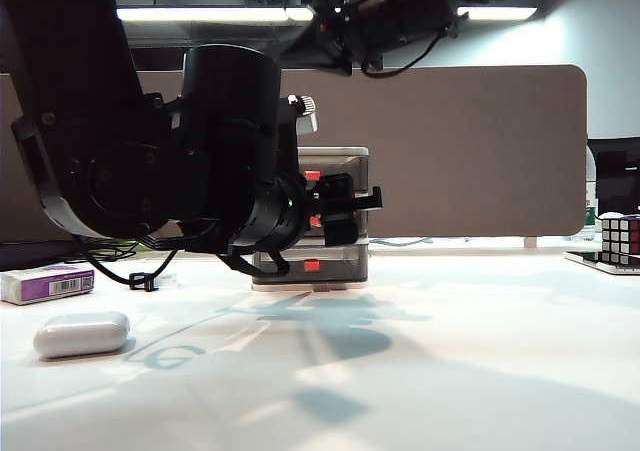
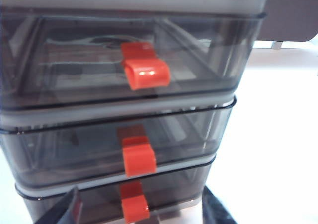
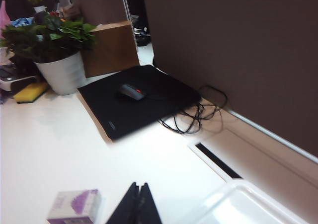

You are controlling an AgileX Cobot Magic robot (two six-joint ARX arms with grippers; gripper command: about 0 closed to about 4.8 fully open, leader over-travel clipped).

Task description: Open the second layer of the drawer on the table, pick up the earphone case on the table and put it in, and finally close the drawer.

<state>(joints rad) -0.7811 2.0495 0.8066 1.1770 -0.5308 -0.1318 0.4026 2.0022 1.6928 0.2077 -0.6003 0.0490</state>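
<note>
- Facing the drawer (image 2: 129, 105), left pincer (image 2: 139, 209) spread before its red handles.
- Hanging higher than the drawer, right pincer (image 3: 140, 204) pressed together.
- Lying left of the drawer, earphone case (image 1: 82, 334).

my left fingers (image 2: 136, 211): spread apart, right in front of the drawer (image 1: 335, 221), which blocks going on | earphone case (image 1: 82, 334): bare tabletop (image 1: 480, 351) all round | my right fingers (image 3: 136, 206): pressed together, up high
</note>
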